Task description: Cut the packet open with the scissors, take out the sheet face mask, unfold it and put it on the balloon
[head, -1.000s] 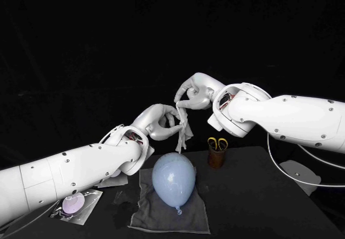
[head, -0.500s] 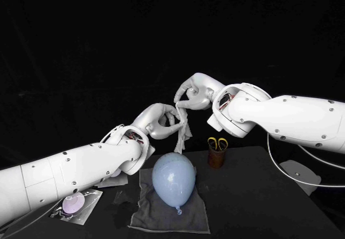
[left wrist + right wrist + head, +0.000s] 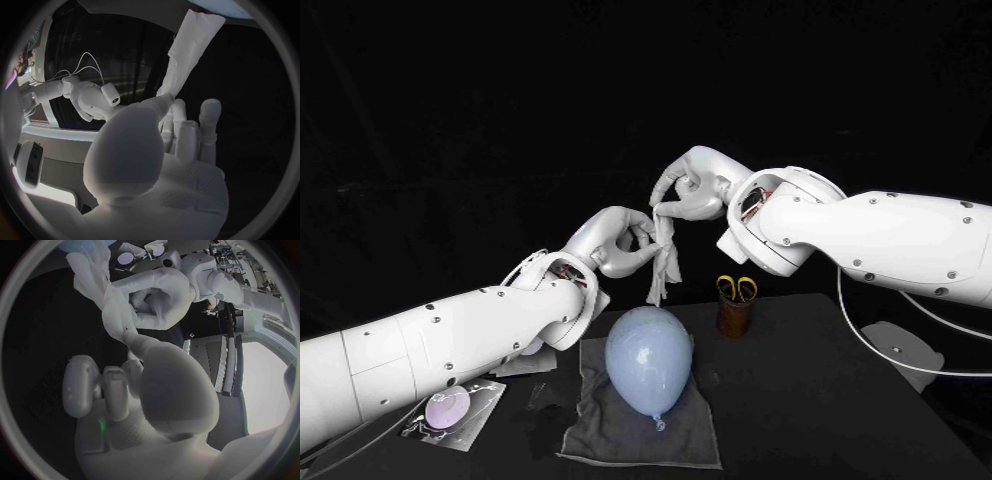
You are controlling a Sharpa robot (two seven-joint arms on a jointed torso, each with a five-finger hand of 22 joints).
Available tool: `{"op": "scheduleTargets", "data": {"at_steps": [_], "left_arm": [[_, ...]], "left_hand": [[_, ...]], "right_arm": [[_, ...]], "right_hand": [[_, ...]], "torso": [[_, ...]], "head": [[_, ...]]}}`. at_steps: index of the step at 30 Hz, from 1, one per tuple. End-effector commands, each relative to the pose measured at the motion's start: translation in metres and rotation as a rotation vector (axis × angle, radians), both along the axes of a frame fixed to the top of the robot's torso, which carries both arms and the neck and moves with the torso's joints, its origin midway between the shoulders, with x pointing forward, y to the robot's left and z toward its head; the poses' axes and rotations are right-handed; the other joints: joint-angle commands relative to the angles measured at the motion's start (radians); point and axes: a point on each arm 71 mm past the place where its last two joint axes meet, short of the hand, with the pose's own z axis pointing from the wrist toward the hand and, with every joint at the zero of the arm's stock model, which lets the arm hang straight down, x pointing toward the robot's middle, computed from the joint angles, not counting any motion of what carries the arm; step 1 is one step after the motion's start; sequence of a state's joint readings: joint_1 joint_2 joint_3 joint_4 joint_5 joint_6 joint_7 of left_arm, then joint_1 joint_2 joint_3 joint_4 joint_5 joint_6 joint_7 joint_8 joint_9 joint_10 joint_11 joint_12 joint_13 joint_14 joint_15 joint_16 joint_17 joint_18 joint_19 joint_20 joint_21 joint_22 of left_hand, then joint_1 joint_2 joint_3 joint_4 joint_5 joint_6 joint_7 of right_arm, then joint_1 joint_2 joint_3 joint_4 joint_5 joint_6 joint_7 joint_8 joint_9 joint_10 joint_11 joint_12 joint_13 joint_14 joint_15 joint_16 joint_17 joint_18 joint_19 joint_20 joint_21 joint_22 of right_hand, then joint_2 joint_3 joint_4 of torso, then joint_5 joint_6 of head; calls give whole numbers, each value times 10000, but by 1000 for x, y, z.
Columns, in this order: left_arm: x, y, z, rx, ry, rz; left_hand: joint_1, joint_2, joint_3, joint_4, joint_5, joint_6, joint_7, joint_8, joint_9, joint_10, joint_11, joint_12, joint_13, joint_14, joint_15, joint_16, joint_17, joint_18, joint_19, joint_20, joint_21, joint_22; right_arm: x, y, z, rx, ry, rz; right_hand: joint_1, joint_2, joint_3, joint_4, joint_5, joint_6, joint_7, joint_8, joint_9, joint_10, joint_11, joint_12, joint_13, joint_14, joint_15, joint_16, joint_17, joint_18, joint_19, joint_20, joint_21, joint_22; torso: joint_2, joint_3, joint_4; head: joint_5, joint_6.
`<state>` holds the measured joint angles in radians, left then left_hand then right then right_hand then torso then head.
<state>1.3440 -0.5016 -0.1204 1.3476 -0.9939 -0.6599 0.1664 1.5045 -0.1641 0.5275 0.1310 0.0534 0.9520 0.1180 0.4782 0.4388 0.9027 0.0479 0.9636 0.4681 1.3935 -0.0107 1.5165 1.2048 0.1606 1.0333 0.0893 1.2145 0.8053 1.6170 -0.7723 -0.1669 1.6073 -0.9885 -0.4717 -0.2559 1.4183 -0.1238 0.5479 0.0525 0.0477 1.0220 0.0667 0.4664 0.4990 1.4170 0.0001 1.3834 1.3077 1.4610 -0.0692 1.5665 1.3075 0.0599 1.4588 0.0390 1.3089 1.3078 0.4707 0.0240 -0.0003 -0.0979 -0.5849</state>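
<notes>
Both hands are raised above the table with the white sheet face mask (image 3: pixel 664 262) between them, still folded into a long strip. My right hand (image 3: pixel 687 196) pinches its top end. My left hand (image 3: pixel 626 246) pinches it a little lower, from the side. The strip's free end hangs down above the pale blue balloon (image 3: pixel 648 360). In the left wrist view the mask (image 3: pixel 187 50) runs on from the thumb and fingers of the left hand (image 3: pixel 169 145). In the right wrist view the right hand (image 3: pixel 137 390) holds the mask (image 3: pixel 100 285), with the left hand (image 3: pixel 156 290) beside it.
The balloon lies on a grey cloth (image 3: pixel 603 435) in the middle of the black table. The scissors (image 3: pixel 736 290) stand in a brown cup (image 3: pixel 734 318) behind it to the right. The cut packet (image 3: pixel 450 410) lies at the front left.
The hanging end of the mask has swung slightly to the left. Both hands have stayed almost where they were.
</notes>
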Motion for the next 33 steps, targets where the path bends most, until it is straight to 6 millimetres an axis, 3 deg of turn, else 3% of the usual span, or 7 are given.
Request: {"op": "scheduleTargets", "data": {"at_steps": [1,14,33], "left_arm": [[-1,-1,2,-184,-85,-99],[0,7,1,-140,115,-82],[6,18,9,58,755,-10]], "left_hand": [[-25,145,68,48,-53,52,-5,74,13,4,-68,-89,-36,-44,-43,25,-84,-50,61,-39,-44,15],[-384,442,-97,417,-59,-131,-173,246,96,191,-106,-353,-227,-141,-53,-27,-215,-43,-10,-24,-180,-116],[-633,268,-866,1004,-62,218,-571,575,139,827,-404,-143,-137,240,-312,96,444,-117,424,-195,-45,213]], "right_arm": [[1,-1,1,-17,-123,30],[7,-14,1,-111,-59,-267],[7,-18,-5,-512,339,-45]], "right_hand": [[-92,43,56,-13,14,-35,59,40,11,515,-47,54,1070,1098,24,43,2633,-112,268,15,46,1983],[-109,36,73,-26,14,-39,60,48,14,516,-46,54,1072,1098,25,43,2633,-110,264,16,36,1980],[-134,21,89,-42,14,-45,60,58,17,517,-44,54,1075,1098,27,43,2633,-103,250,17,-4,1970]], "torso": [[1,-2,2],[6,-6,-1],[-4,5,-12]], "head": [[1,12],[-20,8],[-35,-27]]}}
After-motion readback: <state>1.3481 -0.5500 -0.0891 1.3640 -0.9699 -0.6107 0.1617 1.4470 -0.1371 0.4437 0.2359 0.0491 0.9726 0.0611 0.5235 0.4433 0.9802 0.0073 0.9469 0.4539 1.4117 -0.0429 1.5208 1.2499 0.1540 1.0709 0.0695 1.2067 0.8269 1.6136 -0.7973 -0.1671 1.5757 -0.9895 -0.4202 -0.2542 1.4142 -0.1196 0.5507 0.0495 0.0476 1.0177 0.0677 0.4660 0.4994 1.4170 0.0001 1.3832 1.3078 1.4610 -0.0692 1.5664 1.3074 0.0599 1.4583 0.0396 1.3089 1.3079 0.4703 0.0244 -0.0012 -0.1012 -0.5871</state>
